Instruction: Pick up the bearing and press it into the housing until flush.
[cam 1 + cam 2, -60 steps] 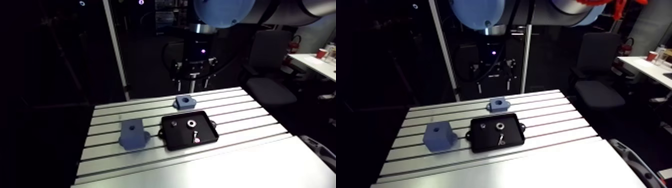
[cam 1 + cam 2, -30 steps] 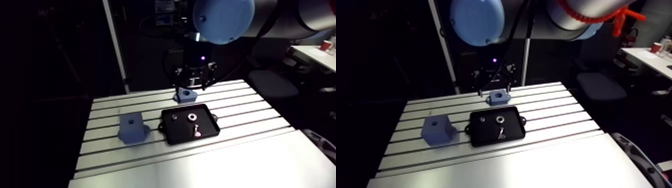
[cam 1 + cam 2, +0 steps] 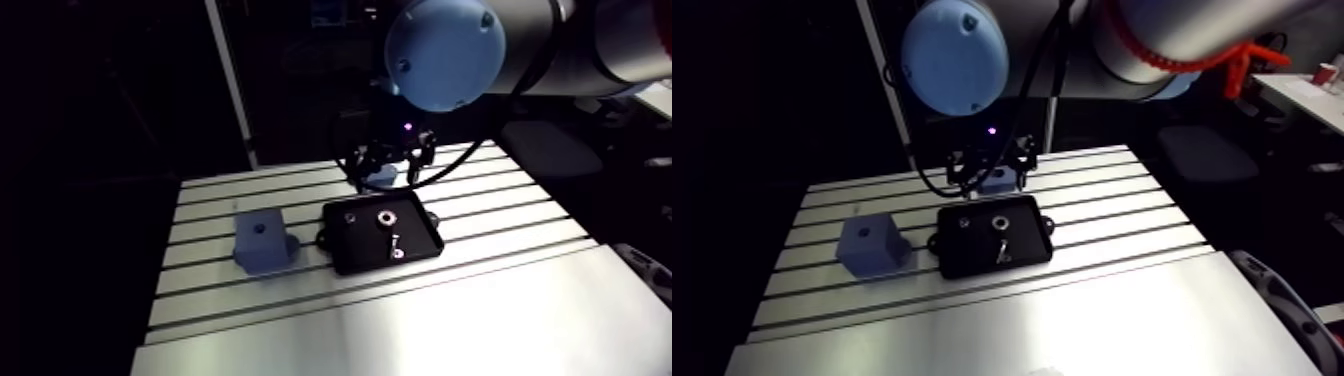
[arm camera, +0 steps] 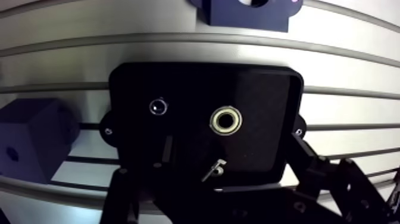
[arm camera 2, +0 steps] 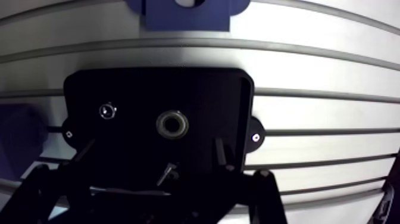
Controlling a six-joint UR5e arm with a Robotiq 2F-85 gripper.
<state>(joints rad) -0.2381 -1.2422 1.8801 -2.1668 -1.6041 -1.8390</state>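
Note:
The bearing (image 4: 226,120), a small metal ring, lies flat in the middle of a black tray (image 4: 268,89). The blue housing (image 4: 247,11) with its round bore stands on the table just beyond the tray's far edge. My gripper (image 4: 220,161) hangs above the tray's near half, open, with its fingers spread wide and nothing between them. The bearing sits a little ahead of the fingers. In the arm view the gripper (image 3: 386,165) hovers above the tray, in front of the housing (image 3: 381,179).
A small round part (image 4: 158,107) and a little screw-like piece (image 4: 214,171) share the tray with the bearing. A larger blue block (image 3: 258,240) with a hole on top stands on the slotted table (image 3: 500,215) beside the tray.
The arm has swung down and forward. The gripper has dropped from high behind the table to just over the tray. Parts on the table stay put.

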